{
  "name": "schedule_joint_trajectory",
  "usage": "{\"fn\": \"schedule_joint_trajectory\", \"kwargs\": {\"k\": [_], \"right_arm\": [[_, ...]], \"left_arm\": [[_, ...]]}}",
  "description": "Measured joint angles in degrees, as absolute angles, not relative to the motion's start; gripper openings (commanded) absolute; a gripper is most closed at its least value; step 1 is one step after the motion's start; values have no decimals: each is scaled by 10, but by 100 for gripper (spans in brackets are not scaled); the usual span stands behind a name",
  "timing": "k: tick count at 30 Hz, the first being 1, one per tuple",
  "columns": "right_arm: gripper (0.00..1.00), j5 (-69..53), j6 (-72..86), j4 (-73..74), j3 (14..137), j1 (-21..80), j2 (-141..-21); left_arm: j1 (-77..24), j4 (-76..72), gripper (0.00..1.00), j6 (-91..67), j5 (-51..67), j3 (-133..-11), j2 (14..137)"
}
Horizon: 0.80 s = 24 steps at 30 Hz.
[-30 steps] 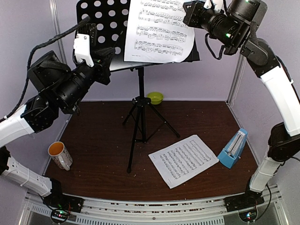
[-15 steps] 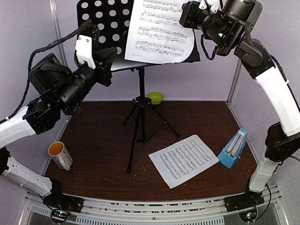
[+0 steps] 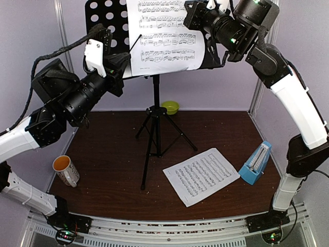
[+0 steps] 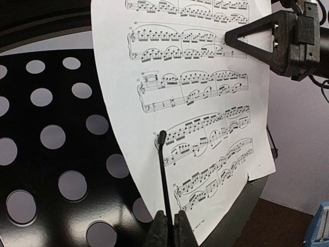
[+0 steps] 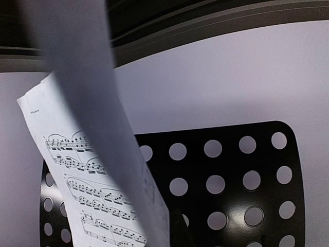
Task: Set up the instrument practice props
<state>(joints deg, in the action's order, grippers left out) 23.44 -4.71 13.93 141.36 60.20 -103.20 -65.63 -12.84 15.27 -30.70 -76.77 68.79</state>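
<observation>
The black music stand stands mid-table, its hole-punched desk at the top. A white sheet-music page leans on the desk, resting on its ledge. My right gripper is shut on the page's upper right edge; the left wrist view shows its finger pinching the paper. My left gripper is shut on the stand's thin black wire page holder, which stands up across the page's lower left. A second page lies flat on the table. The blue metronome stands beside it.
A white-and-orange mug sits near the table's left edge. A lime-green bowl is at the back behind the tripod legs. Walls close in the left, back and right sides.
My right gripper has carried the page leftward along the desk, and it now hangs straighter. The left gripper has kept its hold on the wire, hardly moving.
</observation>
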Motion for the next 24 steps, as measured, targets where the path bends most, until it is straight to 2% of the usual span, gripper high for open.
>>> {"fn": "schedule_joint_trajectory", "kwargs": {"k": [24], "right_arm": [[0,87,-50,65,1430,612,-1079]], "left_arm": [[-656,-134,0,160,-295,-759,685]]}}
